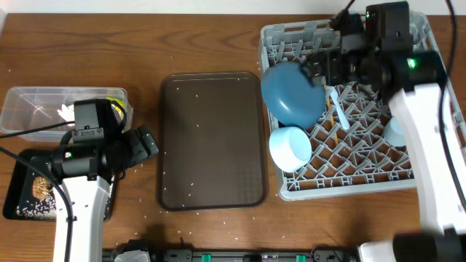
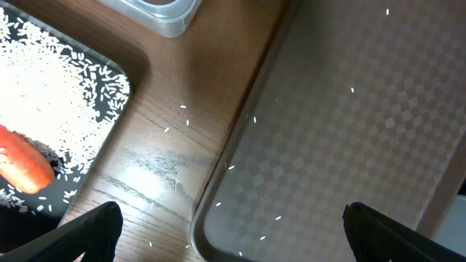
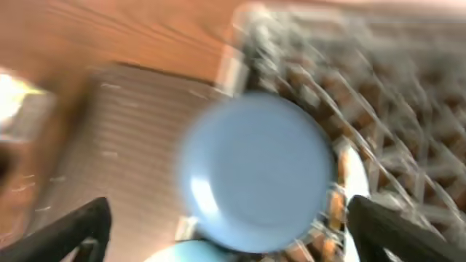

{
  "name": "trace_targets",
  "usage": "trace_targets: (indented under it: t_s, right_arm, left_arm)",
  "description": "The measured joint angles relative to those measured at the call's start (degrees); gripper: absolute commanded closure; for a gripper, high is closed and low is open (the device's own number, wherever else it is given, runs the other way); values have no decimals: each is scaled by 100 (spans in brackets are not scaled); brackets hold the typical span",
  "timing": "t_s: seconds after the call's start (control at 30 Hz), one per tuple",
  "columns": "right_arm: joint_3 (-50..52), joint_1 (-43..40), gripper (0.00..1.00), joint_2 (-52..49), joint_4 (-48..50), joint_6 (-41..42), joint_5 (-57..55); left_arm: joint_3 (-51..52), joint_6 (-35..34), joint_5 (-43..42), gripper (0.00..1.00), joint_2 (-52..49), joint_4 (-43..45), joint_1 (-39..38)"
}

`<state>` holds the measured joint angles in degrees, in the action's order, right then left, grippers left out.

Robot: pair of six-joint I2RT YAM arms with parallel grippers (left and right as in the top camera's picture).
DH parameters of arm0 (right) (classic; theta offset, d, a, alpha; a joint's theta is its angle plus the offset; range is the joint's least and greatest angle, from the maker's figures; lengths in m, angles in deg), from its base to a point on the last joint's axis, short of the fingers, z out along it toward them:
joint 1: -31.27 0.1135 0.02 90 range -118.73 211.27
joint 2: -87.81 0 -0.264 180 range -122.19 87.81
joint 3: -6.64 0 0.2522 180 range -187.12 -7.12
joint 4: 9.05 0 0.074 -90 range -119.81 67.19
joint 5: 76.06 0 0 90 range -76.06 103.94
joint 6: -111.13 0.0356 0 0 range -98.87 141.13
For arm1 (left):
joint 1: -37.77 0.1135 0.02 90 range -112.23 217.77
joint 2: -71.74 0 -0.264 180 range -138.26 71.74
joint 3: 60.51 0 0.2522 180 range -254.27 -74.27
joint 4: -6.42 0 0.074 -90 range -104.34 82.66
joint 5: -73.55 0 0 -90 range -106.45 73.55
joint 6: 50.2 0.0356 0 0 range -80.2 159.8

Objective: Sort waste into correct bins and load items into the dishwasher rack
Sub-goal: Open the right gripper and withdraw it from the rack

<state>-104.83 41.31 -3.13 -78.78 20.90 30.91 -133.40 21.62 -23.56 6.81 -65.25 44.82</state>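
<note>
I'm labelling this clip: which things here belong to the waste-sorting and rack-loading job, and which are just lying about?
Job: dishwasher rack, blue plate, pale blue bowl, clear tub, black tray, carrot, rice grains.
Lying about: brown serving tray.

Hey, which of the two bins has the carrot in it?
The shallow black tray, scattered with rice; the orange carrot lies in it. The clear tub holds tissue.

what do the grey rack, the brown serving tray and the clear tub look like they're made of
The large grey square rack looks like matte moulded plastic: one-piece lattice with upright pegs. The dark brown rectangular serving tray seems plastic too, with a fine checked texture and raised rim. The clear rectangular tub looks like thin, see-through plastic, slightly glossy.
</note>
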Motion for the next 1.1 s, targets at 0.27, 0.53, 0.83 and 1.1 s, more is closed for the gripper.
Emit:
trace_targets:
  t_s: [0.27, 0.53, 0.83, 1.1]
  right_arm:
    - [-9, 597, 1, 1110, -492, 0, 107]
    - [-9, 634, 1, 1558, -1091, 0, -87]
    - [-9, 634, 1, 1648, -1091, 0, -136]
    - [-9, 632, 1, 1648, -1215, 2, -98]
  left_arm:
    - [0, 0, 0, 2, 0, -2, 0]
    - [0, 0, 2, 2, 0, 0, 0]
    - [0, 0, 0, 2, 0, 0, 0]
    - [0, 0, 0, 2, 0, 2, 0]
